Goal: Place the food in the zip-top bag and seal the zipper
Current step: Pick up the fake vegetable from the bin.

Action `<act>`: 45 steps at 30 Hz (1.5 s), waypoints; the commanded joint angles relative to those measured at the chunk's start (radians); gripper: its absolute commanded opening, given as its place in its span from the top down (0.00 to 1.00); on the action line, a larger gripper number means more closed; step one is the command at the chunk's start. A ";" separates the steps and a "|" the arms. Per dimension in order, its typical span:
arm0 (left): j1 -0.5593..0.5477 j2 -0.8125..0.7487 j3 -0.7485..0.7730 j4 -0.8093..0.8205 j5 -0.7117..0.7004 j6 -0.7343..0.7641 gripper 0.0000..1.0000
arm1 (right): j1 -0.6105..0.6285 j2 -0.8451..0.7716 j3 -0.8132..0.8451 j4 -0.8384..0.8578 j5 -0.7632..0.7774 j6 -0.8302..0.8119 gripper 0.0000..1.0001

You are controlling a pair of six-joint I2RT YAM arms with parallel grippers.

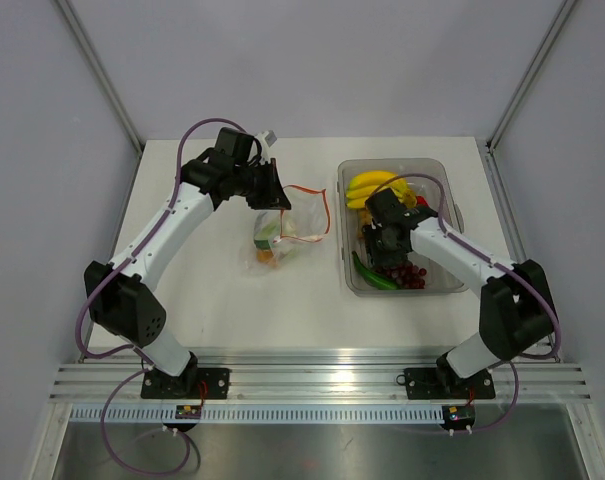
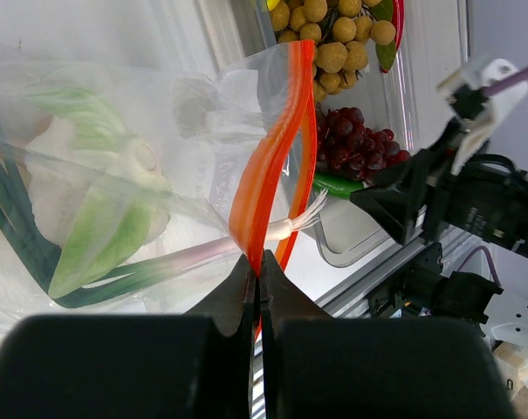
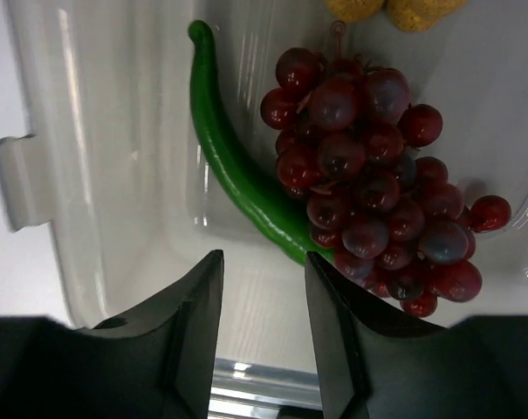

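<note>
pinching hard, the left gripper (image 2: pixel 257 297) has both fingers closed on the red zipper (image 2: pixel 268 166) at one end of the zip-top bag (image 1: pixel 282 235), with no gap between them. past the strip, inside the clear bag, lie a white bulb (image 2: pixel 50 188) and green vegetables (image 2: pixel 106 231); orange pieces (image 1: pixel 267 256) show from above. the bag rests on the table (image 1: pixel 232 310) just left of the clear tub (image 1: pixel 397 163), its mouth gaping toward it. the right gripper (image 3: pixel 264 271) hangs in the tub's near end, fingers moderately apart and holding nothing. just beyond them a green pod (image 3: pixel 233 166) touches the dark red grapes (image 3: pixel 368 175). farther in sit the brown ball cluster (image 2: pixel 338 39), red chilli (image 2: pixel 397 22) and yellow bananas (image 1: pixel 370 185). bare table lies in front of the bag and the tub.
</note>
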 commanded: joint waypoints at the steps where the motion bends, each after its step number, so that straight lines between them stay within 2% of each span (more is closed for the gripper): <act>1: 0.003 -0.058 0.035 0.032 0.017 0.017 1.00 | -0.002 0.076 0.019 0.011 0.030 -0.055 0.51; 11: 0.003 -0.053 0.039 0.035 0.016 0.021 1.00 | 0.001 0.185 0.034 0.024 -0.026 -0.089 0.50; 20: 0.003 -0.040 0.051 0.041 0.036 0.012 1.00 | 0.003 0.294 0.002 0.100 0.006 -0.069 0.50; 25: 0.003 -0.040 0.048 0.041 0.039 0.012 1.00 | 0.003 0.279 -0.006 0.111 0.024 -0.077 0.51; 28: 0.003 -0.040 0.043 0.054 0.048 0.005 1.00 | 0.003 0.274 0.011 0.102 -0.009 -0.098 0.46; 31: 0.001 -0.040 0.042 0.058 0.051 0.000 1.00 | 0.004 0.291 0.029 0.097 0.003 -0.102 0.47; 34: 0.003 -0.040 0.042 0.058 0.057 -0.002 1.00 | 0.003 0.310 0.037 0.099 0.018 -0.105 0.61; 36: 0.003 -0.043 0.040 0.055 0.057 0.000 1.00 | 0.003 0.308 0.040 0.097 0.024 -0.108 0.78; 39: 0.003 -0.046 0.039 0.054 0.052 0.003 1.00 | 0.001 0.271 0.051 0.077 0.044 -0.102 0.93; 45: 0.003 -0.047 0.039 0.057 0.060 0.000 1.00 | 0.004 0.104 0.146 -0.012 -0.006 -0.108 0.94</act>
